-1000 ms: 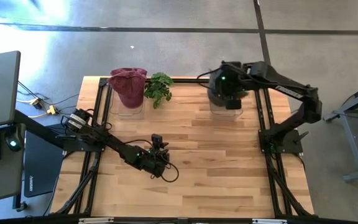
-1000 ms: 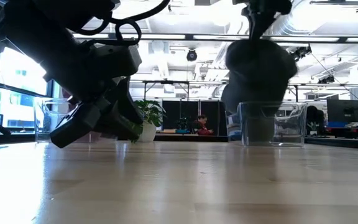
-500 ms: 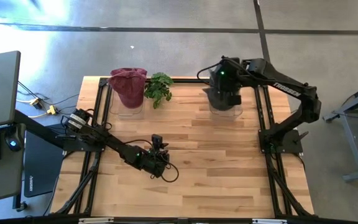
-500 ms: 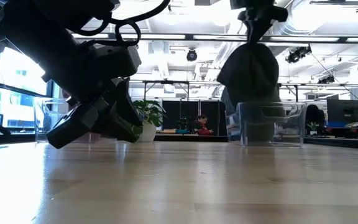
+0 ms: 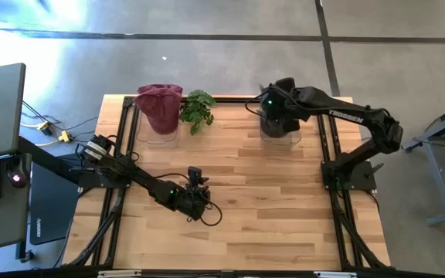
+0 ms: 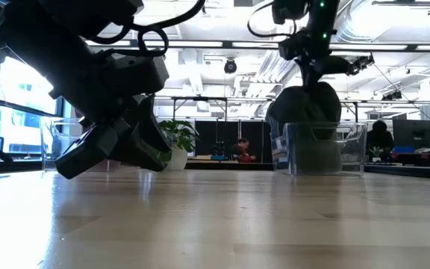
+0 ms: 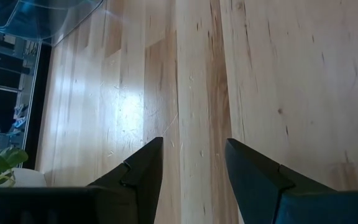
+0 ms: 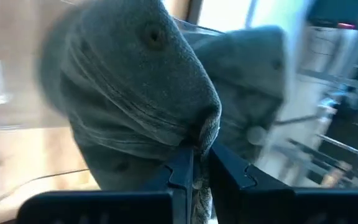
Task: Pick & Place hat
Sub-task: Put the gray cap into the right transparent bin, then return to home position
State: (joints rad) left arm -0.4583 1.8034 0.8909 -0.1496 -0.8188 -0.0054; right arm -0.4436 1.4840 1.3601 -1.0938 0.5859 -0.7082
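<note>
My right fingers (image 8: 196, 163) are pinched on a fold of the grey hat (image 8: 135, 99), which hangs partly inside the clear container (image 6: 325, 148) near the far right edge of the surface (image 5: 269, 208). In the low view the hat (image 6: 304, 104) bulges above the container rim with its lower part inside the walls. In the high view the right gripper (image 5: 278, 108) is directly above the container.

My left fingers (image 7: 191, 171) are spread with nothing between them, low over bare wood near the middle of the surface, toward the near edge (image 5: 194, 202).

A maroon hat (image 5: 159, 108) sits in a second clear container (image 5: 161, 131) at the far left, with a small green plant (image 5: 198, 110) just beside it.
</note>
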